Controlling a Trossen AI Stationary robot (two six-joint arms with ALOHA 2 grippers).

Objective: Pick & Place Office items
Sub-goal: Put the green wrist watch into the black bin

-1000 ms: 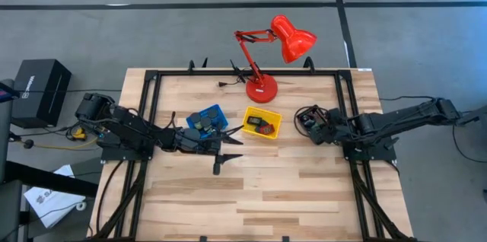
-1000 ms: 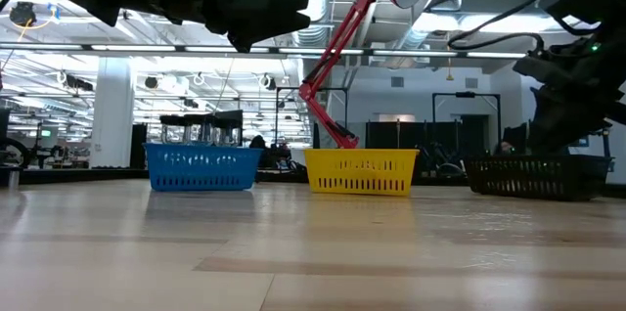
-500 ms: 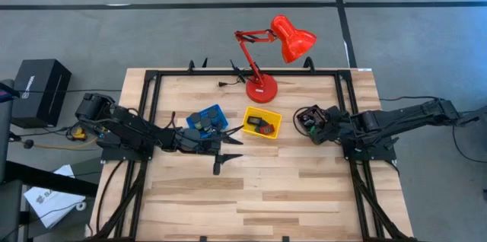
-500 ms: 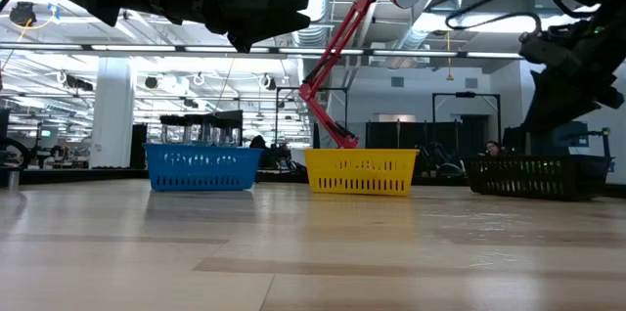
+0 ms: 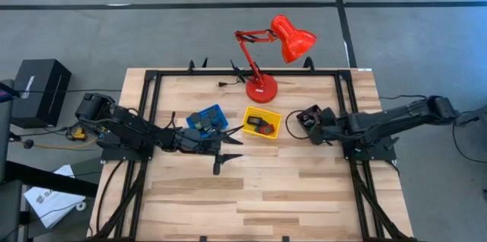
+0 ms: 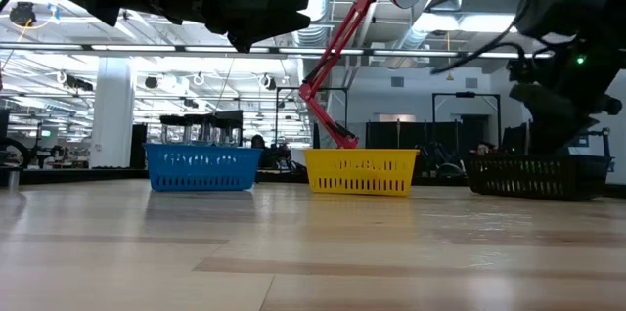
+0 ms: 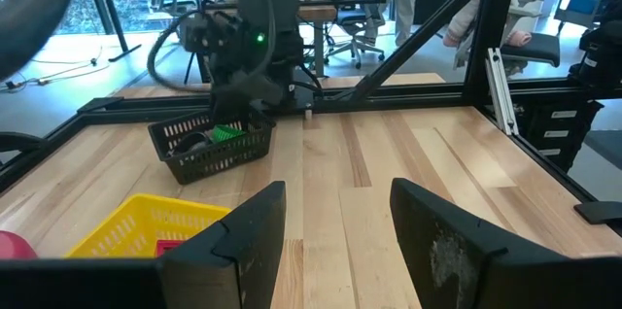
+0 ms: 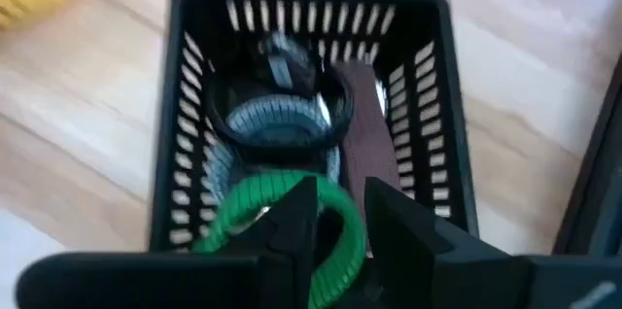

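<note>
A wooden table [image 5: 251, 189] seen from above holds 3 baskets in a row: blue [image 5: 208, 116] on the left, yellow [image 5: 262, 122] in the middle, black [image 5: 310, 117] on the right. A red lamp [image 5: 266, 59] stands at the far edge.

The right gripper [image 8: 335, 217] hangs over the black basket. Over the last second its arm has shifted slightly and the gripper has turned, staying above the basket. Its fingers [image 8: 292, 217] stand a narrow gap apart and have drawn closer in that time; the band of a green ring is between them. Below lie the rest of that ring [image 8: 282, 214], a black ring [image 8: 282, 120] and a dark brown strip [image 8: 364, 139], all inside the basket.

That points to the green ring as the next pick, with lifting yet to come.

The left gripper [image 7: 335, 222] has not moved. It waits near the blue basket, fingers apart and empty. Dark items fill the blue basket, and a red-and-black item [image 5: 263, 126] sits in the yellow one.
</note>
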